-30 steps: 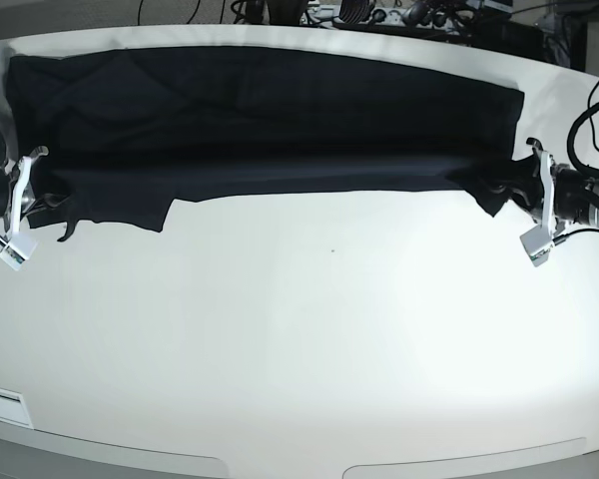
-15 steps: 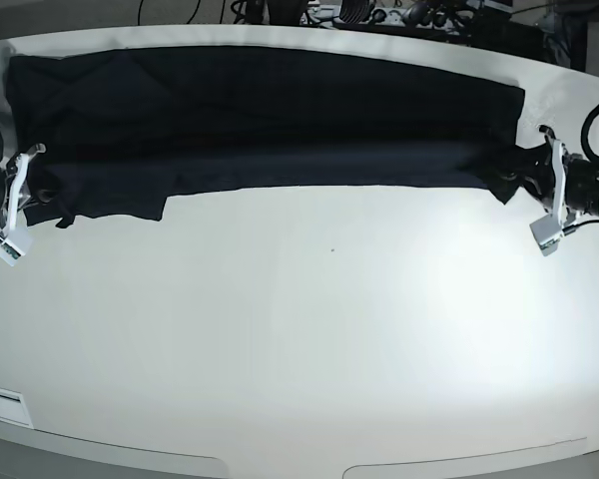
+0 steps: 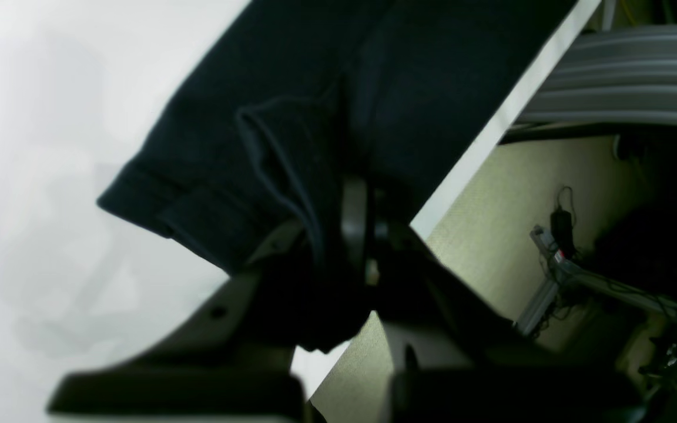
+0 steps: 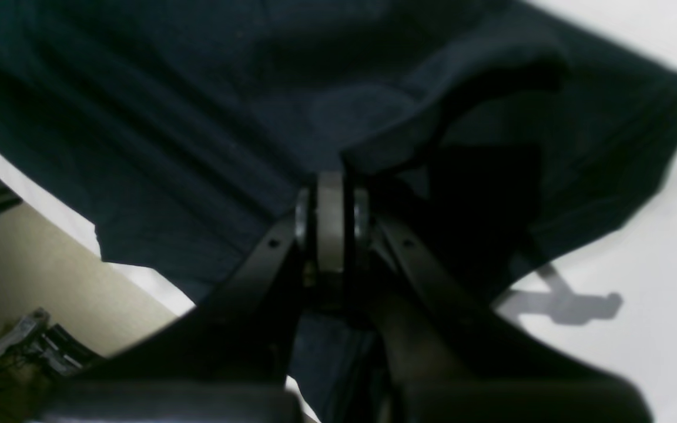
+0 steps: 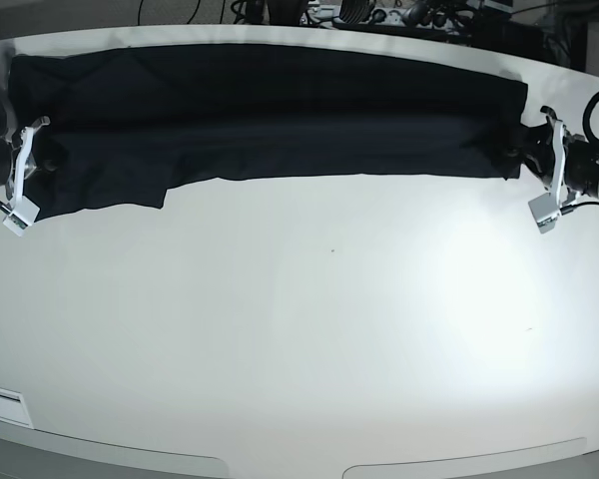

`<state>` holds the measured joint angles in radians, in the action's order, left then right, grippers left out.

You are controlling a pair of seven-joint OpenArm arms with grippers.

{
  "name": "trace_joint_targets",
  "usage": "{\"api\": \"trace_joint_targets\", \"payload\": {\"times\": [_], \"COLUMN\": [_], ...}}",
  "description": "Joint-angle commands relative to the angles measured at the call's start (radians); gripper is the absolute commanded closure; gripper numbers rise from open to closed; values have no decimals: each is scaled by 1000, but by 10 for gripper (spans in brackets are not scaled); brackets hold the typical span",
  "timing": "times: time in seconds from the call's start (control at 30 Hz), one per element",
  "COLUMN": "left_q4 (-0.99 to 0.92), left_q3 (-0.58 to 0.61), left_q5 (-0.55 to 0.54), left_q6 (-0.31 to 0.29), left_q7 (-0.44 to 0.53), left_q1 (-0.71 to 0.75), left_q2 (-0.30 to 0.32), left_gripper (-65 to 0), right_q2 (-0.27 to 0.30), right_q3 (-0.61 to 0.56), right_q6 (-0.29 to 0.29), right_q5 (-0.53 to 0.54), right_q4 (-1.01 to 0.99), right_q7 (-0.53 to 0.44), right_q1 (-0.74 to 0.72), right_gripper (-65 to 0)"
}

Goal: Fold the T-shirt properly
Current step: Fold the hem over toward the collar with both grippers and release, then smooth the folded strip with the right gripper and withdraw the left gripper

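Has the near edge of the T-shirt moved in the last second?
Yes. The T-shirt's near edge has been carried toward the far side of the table, farther from the small dark speck on the tabletop, with both ends moving away from the camera.
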<state>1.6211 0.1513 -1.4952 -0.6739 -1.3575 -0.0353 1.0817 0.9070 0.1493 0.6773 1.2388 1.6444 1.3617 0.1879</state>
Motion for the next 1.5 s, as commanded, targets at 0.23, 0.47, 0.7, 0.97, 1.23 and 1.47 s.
{"api": "trace_joint_targets", "payload": {"times": [0.23, 0.47, 0.7, 0.97, 1.23, 1.47], "left_q4": [7, 7, 7, 6, 6, 6], "left_q3": [-15, -15, -15, -15, -15, -15], "left_q5": [12, 12, 148, 371, 411, 409], "left_q6": [53, 107, 130, 245, 275, 279], "left_q7": [-27, -9, 87, 159, 156, 146], "left_q1": [-9, -13, -31, -118, -129, -128], "left_q2": [54, 55, 54, 48, 37, 15], "left_gripper": [-365, -364, -364, -364, -364, -364], "right_q2": [63, 47, -154, -378, -411, -482], "right_q3": [15, 16, 15, 15, 15, 15], "right_q6": [21, 21, 21, 21, -153, -578], "right_q5": [80, 245, 212, -365, -738, -954], "right_q4": [43, 126, 123, 121, 121, 121], "right_q7": [35, 35, 19, -183, -428, -462], "right_q1": [-22, -22, -13, 12, 129, 159], "right_gripper": [-377, -347, 0, 0, 0, 0]}}
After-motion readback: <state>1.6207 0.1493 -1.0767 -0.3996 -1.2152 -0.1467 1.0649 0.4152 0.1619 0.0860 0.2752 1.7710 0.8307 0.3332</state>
